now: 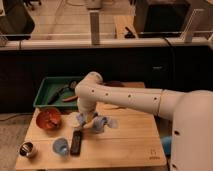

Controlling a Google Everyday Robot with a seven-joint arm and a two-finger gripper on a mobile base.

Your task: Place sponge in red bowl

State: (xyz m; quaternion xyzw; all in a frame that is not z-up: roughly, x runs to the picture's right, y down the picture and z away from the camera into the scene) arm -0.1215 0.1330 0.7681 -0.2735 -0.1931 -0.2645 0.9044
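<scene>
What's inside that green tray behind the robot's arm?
The green tray holds a dark utensil-like item and an orange-brown thing. The arm covers its right end, so anything there is hidden. The claw hangs over the table, in front of the tray.

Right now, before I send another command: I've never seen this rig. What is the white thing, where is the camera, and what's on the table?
The white tube is the robot's single arm, reaching in from the right. Its end effector points down over the middle of the wooden table. There is one view only, looking down from above; its mount is unknown. On the table: a red bowl at the left, a green bin behind it with some items in it, and a blue cup, a dark flat bar and a metal can near the front. Pale blue items lie right by the end effector; what they are, and whether one is held, I cannot tell.
</scene>
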